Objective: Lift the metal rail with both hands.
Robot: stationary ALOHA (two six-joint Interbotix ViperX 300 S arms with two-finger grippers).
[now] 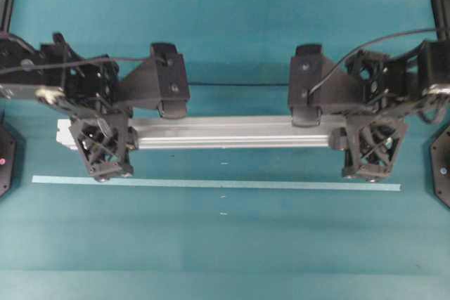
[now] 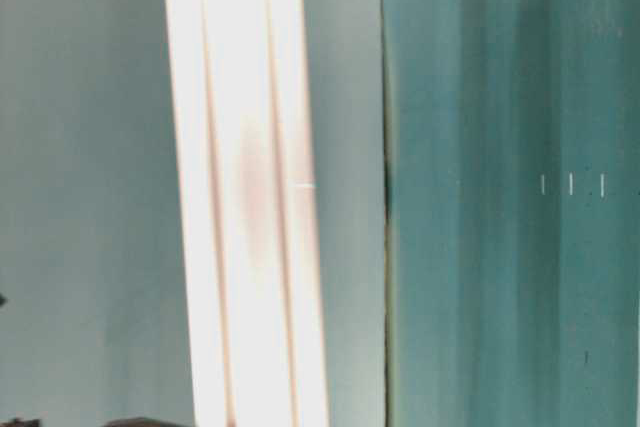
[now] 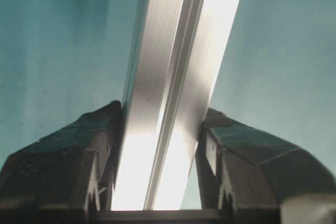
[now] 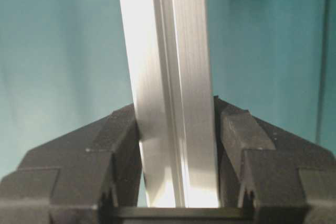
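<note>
Metal rail [image 1: 232,132]: long silver grooved extrusion, horizontal, clamped near each end by left gripper [image 1: 105,147] and right gripper [image 1: 371,147], jaws closed on its sides.

— Which feeds have you got up?

— Four. My overhead one looks straight down on the teal tabletop [image 1: 225,258] from well above, taking in both arms and the whole metal rail [image 1: 232,133].

— And the wrist ones?

— Each sits just behind its gripper, looking along the fingers [image 3: 79,150] — the left gripper [image 3: 160,129] and the right gripper [image 4: 176,124] fill the bottom edge, very near the rail.

— The table-level feed?

— It appears turned on its side, close in, blurred. It shares the rail [image 2: 245,187] with the other three views.
</note>
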